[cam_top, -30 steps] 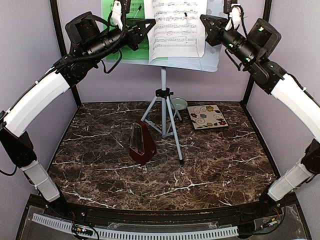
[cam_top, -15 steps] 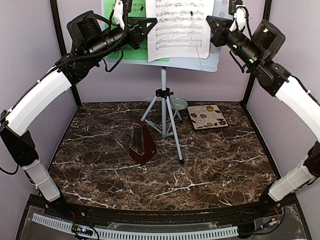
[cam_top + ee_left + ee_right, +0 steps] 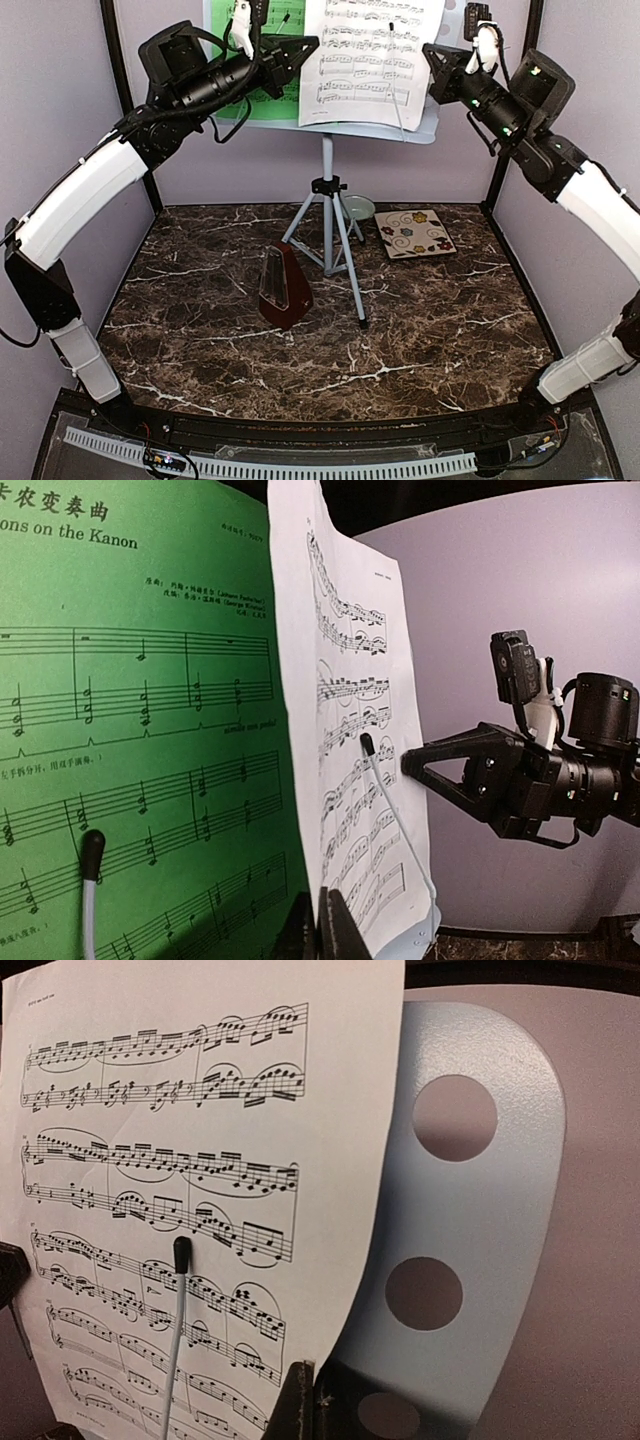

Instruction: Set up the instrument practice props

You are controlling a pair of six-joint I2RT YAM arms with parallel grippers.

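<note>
The pale blue hole-punched stand desk [image 3: 425, 128] stands high at the back on pale tripod legs [image 3: 327, 225]; it also shows in the right wrist view [image 3: 480, 1190]. A green music sheet [image 3: 283, 100] rests on its left half [image 3: 150, 730]. A white music sheet [image 3: 370, 60] sits tilted on the right half [image 3: 350, 730] [image 3: 200, 1110]. My left gripper [image 3: 305, 45] [image 3: 322, 930] is shut on the white sheet's left edge. My right gripper [image 3: 432, 55] [image 3: 315, 1400] is shut on its right edge. The dark red-brown metronome [image 3: 283, 290] stands upright on the table.
A small pale-green bowl [image 3: 358, 208] lies behind the tripod, and a flower-patterned tile [image 3: 414, 233] lies to its right. A thin wire page holder [image 3: 175, 1340] lies across the white sheet. Booth walls stand close on the left, right and back.
The white sheet has shifted right on the desk and tilted to the right. My right gripper has moved slightly down and to the right with it. My left gripper has barely moved.
</note>
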